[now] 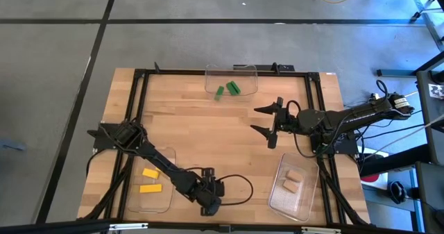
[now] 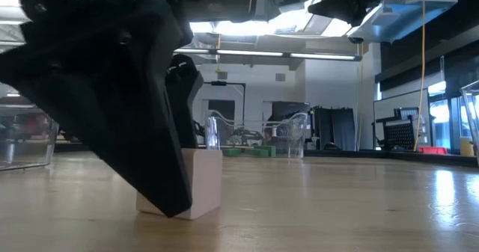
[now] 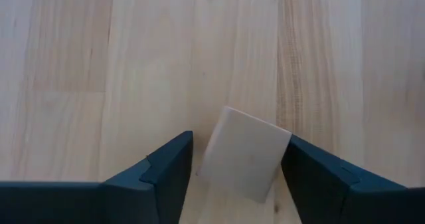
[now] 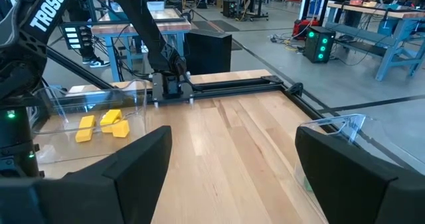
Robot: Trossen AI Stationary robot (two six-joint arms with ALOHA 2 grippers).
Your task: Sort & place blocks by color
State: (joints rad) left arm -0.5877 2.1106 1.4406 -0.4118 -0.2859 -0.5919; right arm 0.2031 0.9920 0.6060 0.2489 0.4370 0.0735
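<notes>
A pale tan wood block (image 3: 242,156) rests on the table by its underside near the front edge, turned askew. My left gripper (image 3: 240,137) points steeply down over it, open, one finger on either side; in the high view this gripper (image 1: 208,205) hides the block. The low view shows the block (image 2: 200,183) behind a dark finger (image 2: 142,125). My right gripper (image 1: 267,126) hangs open above the table's middle right with nothing in it. Green blocks (image 1: 227,89) lie in the far tray, yellow blocks (image 1: 150,180) in the near left tray, tan blocks (image 1: 292,180) in the near right tray. My left gripper comes at the tan block from above, slanting. One fingertip (image 3: 302,157) stands right against the block's corner (image 3: 285,136); I cannot tell whether it touches. The other finger (image 3: 174,161) stands off by a narrow gap. The block lies flat on the table.
Three clear plastic trays stand on the table: far middle (image 1: 231,71), near left (image 1: 166,199), near right (image 1: 277,199). A black frame (image 1: 139,88) runs along the table's edges. Bare wood lies between the trays.
</notes>
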